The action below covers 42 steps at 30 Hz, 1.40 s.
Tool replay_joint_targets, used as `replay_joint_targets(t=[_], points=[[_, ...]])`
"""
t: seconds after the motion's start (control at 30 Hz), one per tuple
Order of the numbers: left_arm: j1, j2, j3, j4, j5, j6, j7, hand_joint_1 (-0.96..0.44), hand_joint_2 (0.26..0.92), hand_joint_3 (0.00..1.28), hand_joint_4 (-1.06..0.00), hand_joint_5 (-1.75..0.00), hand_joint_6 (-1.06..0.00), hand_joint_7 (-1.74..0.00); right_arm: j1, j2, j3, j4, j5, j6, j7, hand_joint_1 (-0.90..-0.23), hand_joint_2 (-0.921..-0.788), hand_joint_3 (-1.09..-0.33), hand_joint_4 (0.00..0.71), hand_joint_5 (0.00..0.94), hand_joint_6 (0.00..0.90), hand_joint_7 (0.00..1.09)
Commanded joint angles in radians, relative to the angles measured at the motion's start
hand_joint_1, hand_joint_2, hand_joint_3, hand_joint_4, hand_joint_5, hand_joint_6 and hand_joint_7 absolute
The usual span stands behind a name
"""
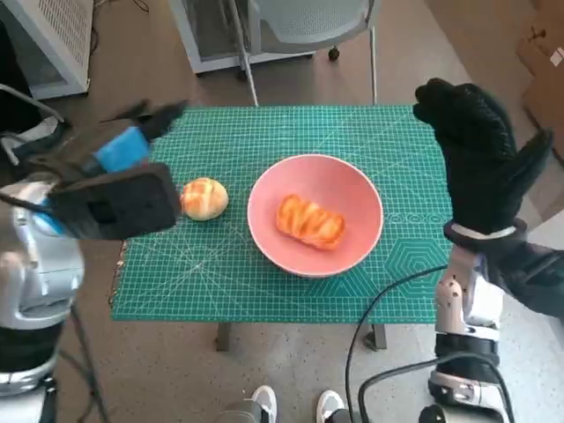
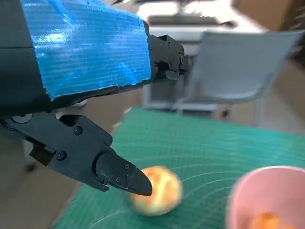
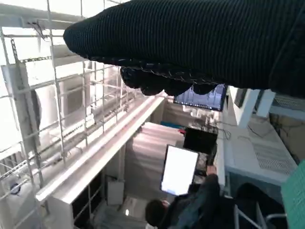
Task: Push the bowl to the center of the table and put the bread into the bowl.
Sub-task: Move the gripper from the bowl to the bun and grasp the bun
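My left robot hand (image 1: 110,189) hovers over the table's (image 1: 211,291) left edge, fingers spread and holding nothing. Just beside it lies a round bun (image 1: 204,197), apart from the bowl (image 1: 269,233). The pink bowl sits about mid-table with a striped bread (image 1: 309,220) already inside, so I judge the push done; the bun may be left to load. Open mat lies between bun and bowl. My right robot hand (image 1: 476,159) is raised past the right edge, spread, empty.
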Motion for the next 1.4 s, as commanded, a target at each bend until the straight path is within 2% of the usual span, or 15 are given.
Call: replay_joint_targets(t=[0.03,0.67,0.97,1.4], points=[[0.015,0.000,-0.020,0.019,-0.008,0.015,-0.016,-0.29,0.715,0.00,0.00,0.00,-0.14,-0.01,-0.012,0.002,-0.004,0.032,0.018,0.002,0.020,-0.579,-0.921,-0.655,0.314,0.001,0.361,0.00],[-0.082,-0.112,-0.150,0.288,0.013,-0.026,0.056,-0.21,0.708,0.00,0.00,0.00,-0.14,0.00,-0.046,-0.008,-0.016,0.090,0.055,0.013,0.086,-0.582,-0.921,-0.647,0.324,0.004,0.384,0.01],[-0.205,-0.212,-0.241,0.603,0.056,-0.098,0.172,-0.12,0.705,0.00,0.00,0.00,-0.15,-0.01,-0.041,-0.014,-0.024,0.090,0.050,0.016,0.092,-0.583,-0.921,-0.647,0.328,0.004,0.388,0.01],[-0.364,-0.345,-0.363,1.065,0.136,-0.175,0.364,-0.11,0.706,0.00,0.00,0.00,-0.18,-0.02,-0.021,-0.025,-0.023,0.051,0.038,0.022,0.076,-0.581,-0.921,-0.651,0.330,0.003,0.388,0.01]])
